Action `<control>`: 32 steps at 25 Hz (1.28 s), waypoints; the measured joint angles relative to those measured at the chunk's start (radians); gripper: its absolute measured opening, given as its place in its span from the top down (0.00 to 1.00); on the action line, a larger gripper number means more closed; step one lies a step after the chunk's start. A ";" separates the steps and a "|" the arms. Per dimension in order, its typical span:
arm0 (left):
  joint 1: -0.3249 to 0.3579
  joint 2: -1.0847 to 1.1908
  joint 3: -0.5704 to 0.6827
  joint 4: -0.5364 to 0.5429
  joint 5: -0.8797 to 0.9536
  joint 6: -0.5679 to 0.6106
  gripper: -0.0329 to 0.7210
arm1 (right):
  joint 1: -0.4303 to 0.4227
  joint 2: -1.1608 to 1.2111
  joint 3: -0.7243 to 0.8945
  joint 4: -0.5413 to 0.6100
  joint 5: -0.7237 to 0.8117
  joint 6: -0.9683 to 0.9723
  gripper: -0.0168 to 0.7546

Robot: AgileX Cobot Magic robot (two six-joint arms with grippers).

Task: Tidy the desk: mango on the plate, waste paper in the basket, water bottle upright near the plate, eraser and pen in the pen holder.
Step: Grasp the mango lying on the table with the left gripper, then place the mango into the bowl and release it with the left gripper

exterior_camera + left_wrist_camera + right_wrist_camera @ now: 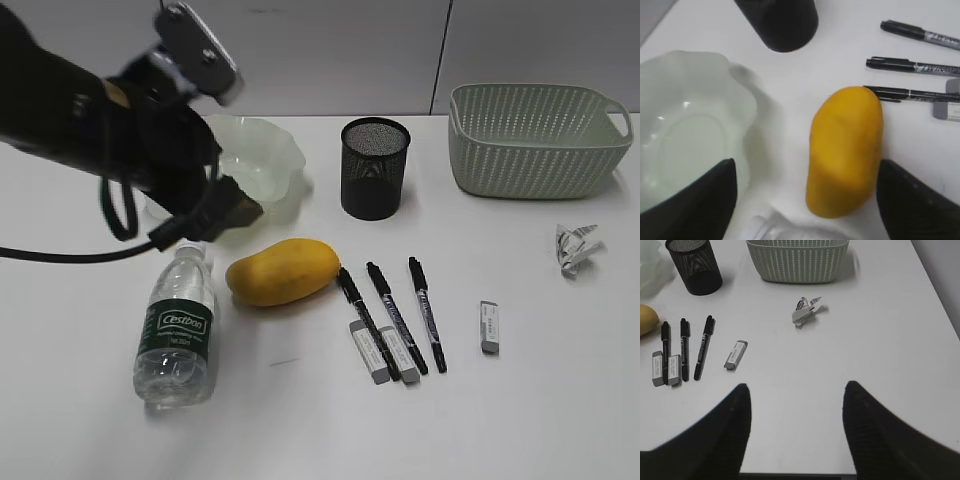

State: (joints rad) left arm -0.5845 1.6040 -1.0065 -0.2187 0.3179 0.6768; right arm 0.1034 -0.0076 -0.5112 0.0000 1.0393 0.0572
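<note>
Three containers on the counter (300, 430), nothing visible inside any.
Plate (262, 160), pen holder (374, 167), basket (535, 140); mango (845, 150) lies beside the plate; both arms' fingers (912, 202) spread apart, gripping nothing.

The left arm hides part of the plate (262, 150) in the exterior view. The left wrist view crops the pen holder (782, 22) and water bottle (775, 231).
</note>
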 joint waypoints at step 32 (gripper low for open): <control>0.121 0.194 -0.165 -0.202 -0.508 0.004 0.20 | 0.000 0.000 0.000 0.000 0.000 0.000 0.38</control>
State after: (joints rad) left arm -0.4637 1.7977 -1.1715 -0.4206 -0.1900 0.6808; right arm 0.1034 -0.0076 -0.5112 0.0000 1.0393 0.0572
